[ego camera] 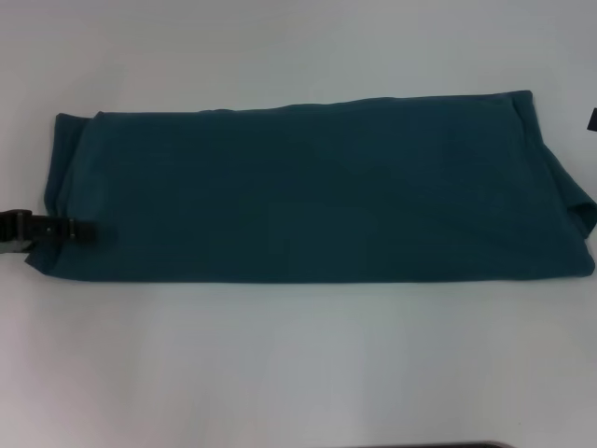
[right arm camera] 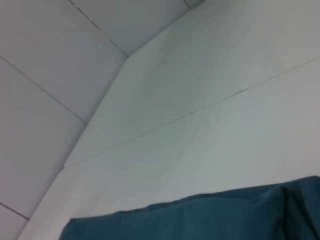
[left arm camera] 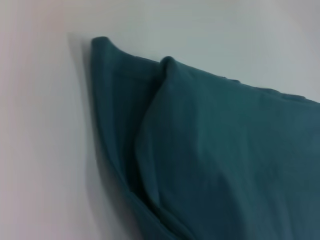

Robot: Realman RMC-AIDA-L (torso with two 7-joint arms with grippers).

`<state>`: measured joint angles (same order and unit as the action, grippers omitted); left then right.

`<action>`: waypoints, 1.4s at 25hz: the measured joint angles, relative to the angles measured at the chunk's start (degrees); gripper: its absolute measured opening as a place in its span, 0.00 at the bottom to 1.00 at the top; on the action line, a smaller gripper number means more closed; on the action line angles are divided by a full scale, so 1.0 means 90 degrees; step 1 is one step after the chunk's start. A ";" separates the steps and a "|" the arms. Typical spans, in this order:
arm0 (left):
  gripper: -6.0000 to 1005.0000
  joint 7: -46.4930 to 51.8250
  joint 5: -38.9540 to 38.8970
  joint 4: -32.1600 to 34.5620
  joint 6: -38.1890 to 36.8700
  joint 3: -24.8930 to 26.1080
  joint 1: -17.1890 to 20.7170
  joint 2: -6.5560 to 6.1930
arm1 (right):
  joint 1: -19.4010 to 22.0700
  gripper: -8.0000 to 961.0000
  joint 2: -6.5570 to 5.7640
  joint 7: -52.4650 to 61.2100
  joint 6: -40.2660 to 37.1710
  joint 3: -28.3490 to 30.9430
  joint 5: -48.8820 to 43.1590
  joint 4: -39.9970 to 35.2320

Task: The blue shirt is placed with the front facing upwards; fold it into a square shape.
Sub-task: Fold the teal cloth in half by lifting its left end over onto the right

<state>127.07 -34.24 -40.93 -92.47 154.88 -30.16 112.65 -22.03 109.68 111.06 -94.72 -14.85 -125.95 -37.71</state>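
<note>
The left pincer [ego camera: 82, 230] was at the left end of the blue shirt [ego camera: 317, 191], reaching in from the left edge of the head view. Its dark tips lay on or against the fabric near the lower left corner of the folded cloth. Whether the tips were clamped on the cloth or merely resting against it could not be told, and no gap between them could be made out.

The right pincer [ego camera: 592, 119] appeared only as a small dark sliver at the right edge of the head view, apart from the shirt and above its right end. Its opening could not be told.

The blue shirt lay flat on the white tabletop [ego camera: 298, 364] as a long band, folded lengthwise. Its long axis ran left to right across the head view, filling nearly the whole width. The far edge sloped slightly upward toward the right. At the right end a flap of cloth angled down and outward to a corner. No lettering or collar was visible on the upper face.

The left wrist view showed two layered folds at the shirt's end [left arm camera: 210, 150], one rounded edge overlapping another. The right wrist view showed the shirt's edge [right arm camera: 200, 220] against the tabletop.
</note>
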 joint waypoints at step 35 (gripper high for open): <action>0.68 -0.0032 0.0046 -0.0079 0.0333 -0.0169 -0.0144 0.0038 | -0.0028 0.97 0.0000 0.0003 -0.0022 0.0000 0.0000 0.0000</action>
<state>126.79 -33.83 -41.64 -89.48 153.36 -31.46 112.99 -22.28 109.68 111.09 -94.92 -14.85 -125.95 -37.71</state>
